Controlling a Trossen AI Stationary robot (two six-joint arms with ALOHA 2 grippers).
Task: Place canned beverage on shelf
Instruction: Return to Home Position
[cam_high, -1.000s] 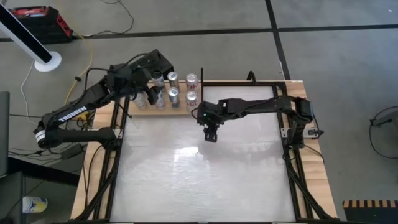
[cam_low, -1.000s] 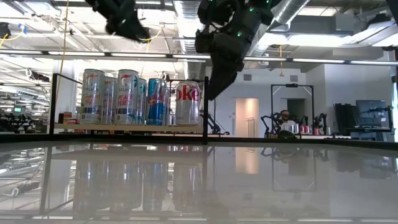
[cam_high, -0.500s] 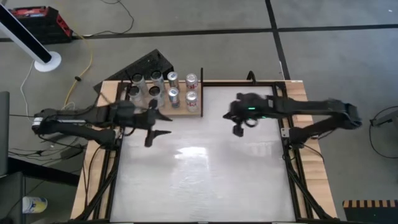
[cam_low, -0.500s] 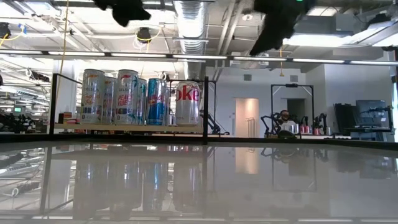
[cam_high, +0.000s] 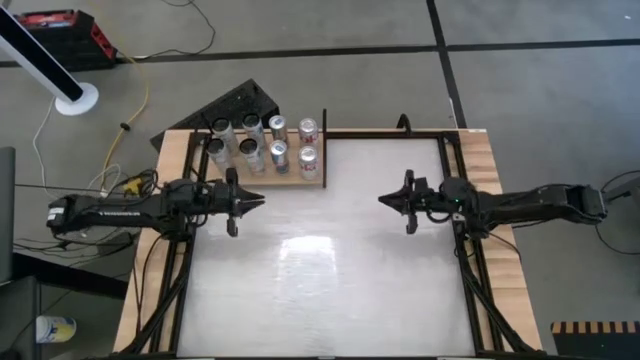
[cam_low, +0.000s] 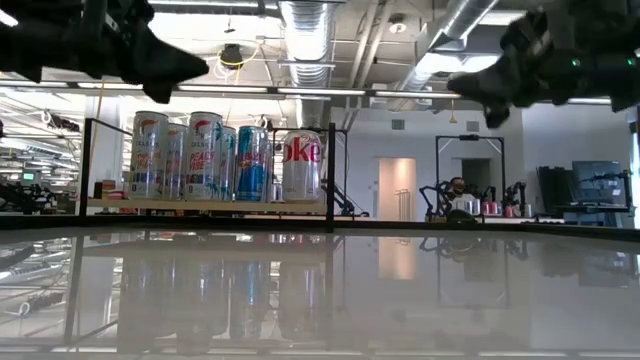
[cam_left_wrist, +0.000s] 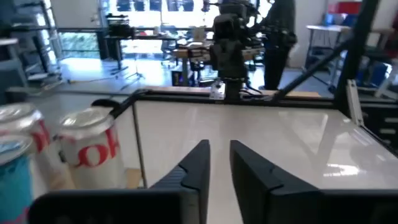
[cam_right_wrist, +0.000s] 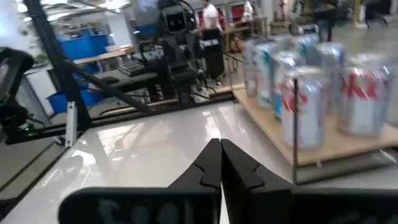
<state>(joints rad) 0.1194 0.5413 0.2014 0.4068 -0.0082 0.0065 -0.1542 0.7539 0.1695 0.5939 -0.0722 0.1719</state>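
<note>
shelf (cam_high: 290, 180) of cans (cam_high: 279, 152) lies near left hand (cam_high: 256, 200).

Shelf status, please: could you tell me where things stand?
Left gripper slightly open, right gripper shut, both empty. Cans upright on shelf. Nothing in the way.

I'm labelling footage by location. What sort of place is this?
Most likely a robotics lab or workshop, not a shop: bare ceiling ducts overhead, computer screens and what look like more robot arms behind the table; the cans sit on a small wooden shelf.
</note>
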